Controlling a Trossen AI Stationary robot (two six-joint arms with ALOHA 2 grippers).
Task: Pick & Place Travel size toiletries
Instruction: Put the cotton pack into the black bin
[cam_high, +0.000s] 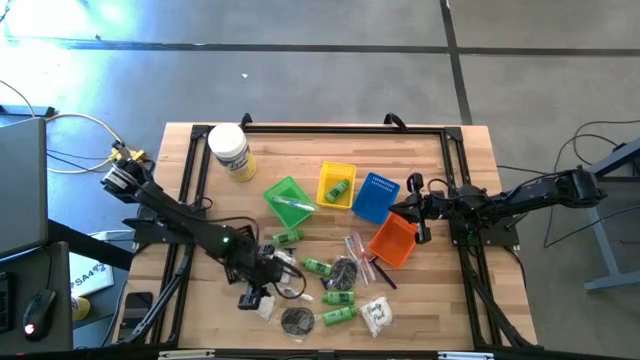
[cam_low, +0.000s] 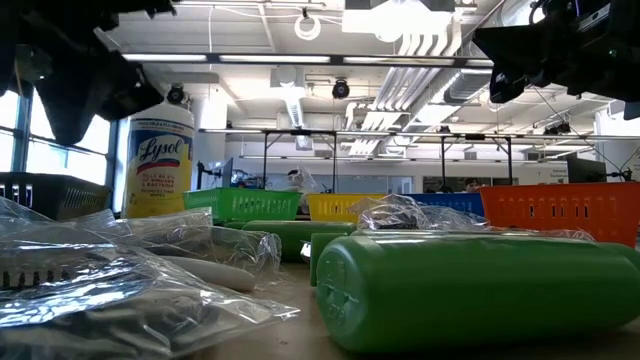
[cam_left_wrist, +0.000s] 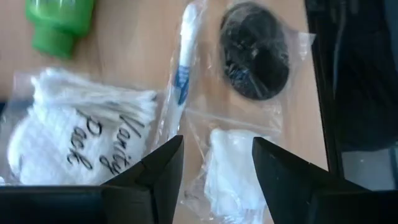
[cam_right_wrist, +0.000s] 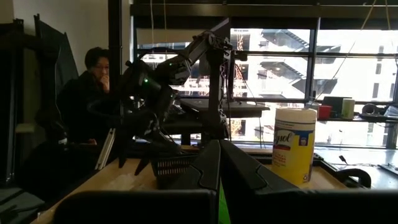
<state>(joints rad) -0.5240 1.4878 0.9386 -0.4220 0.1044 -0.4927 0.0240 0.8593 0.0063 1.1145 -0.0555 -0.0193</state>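
Small green bottles (cam_high: 319, 267) lie on their sides across the near half of the tabletop (cam_high: 440, 300), one more inside the yellow basket (cam_high: 336, 186). Two black round pouches (cam_high: 297, 320) in clear wrap lie flat among them. A white sachet (cam_high: 376, 315) marked "Vanity Pack" (cam_left_wrist: 81, 140) lies beside a clear-wrapped thin stick (cam_left_wrist: 184, 68). Further wrapped sticks (cam_high: 357, 250) lie next to the orange basket (cam_high: 393, 240).

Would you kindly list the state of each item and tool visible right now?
Left tool: open, above a clear bag of white pads.
Right tool: shut, empty, raised.
Vanity Pack sachet: flat, sealed.
Black round pouch: flat, bagged.
Green bottle: on its side.
Lysol jar: upright.
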